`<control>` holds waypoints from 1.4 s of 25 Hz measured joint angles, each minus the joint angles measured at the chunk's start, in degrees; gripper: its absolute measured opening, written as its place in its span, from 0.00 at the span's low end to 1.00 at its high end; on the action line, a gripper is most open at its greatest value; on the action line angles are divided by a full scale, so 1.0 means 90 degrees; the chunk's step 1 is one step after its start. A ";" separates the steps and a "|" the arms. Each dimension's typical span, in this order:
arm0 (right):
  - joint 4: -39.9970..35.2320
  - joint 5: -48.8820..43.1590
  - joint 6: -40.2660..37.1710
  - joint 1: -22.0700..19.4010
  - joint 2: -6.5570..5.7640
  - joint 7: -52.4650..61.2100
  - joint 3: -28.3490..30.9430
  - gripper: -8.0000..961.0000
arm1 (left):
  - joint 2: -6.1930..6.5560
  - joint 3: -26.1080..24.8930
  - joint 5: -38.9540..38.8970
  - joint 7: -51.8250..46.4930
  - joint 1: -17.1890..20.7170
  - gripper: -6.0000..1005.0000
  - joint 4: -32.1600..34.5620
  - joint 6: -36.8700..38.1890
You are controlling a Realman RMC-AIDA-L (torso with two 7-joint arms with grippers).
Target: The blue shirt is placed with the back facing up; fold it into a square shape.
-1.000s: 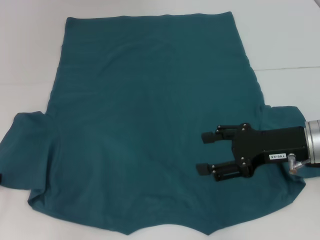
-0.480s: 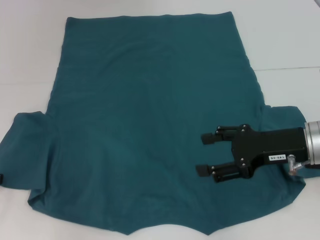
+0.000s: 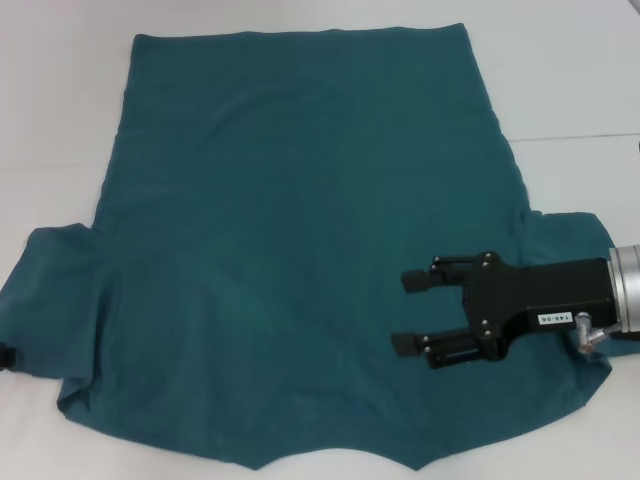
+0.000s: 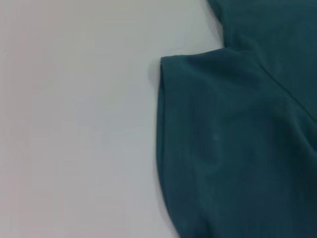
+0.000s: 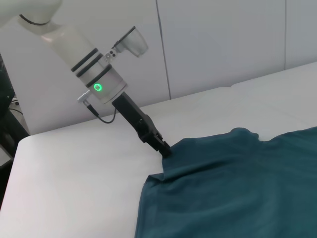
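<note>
The blue shirt [image 3: 300, 250] lies flat mid-table. The right gripper [image 3: 408, 311] hovers spread over it. The left gripper [image 5: 165, 150] is closing on the sleeve [image 5: 171, 166] edge, and a thin bite like that could slip mid-fold.

The right claw [image 3: 408, 311], fingers spread, hovers over the flat blue shirt [image 3: 290, 220], nothing standing ahead of or beside it. Bare white surface [image 3: 60, 100] rings the cloth. Across the shirt, the left claw [image 5: 165, 150] meets the far sleeve's edge.
</note>
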 joint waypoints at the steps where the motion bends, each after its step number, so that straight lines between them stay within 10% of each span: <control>1: 0.0000 0.0001 -0.0005 -0.0005 -0.0001 0.0000 0.0000 0.92 | -0.0003 -0.0006 -0.0011 -0.0006 -0.0020 0.29 -0.0003 -0.0001; 13: -0.0001 0.0057 -0.0012 -0.0010 -0.0002 -0.0004 0.0006 0.92 | -0.0031 -0.0033 -0.0336 -0.0044 -0.0231 0.07 -0.0014 0.0000; 35: 0.0043 0.0645 0.0163 -0.0654 -0.0019 -0.0133 0.0458 0.92 | -0.0043 0.1208 -0.1750 -0.0047 -0.0638 0.06 0.0211 0.0857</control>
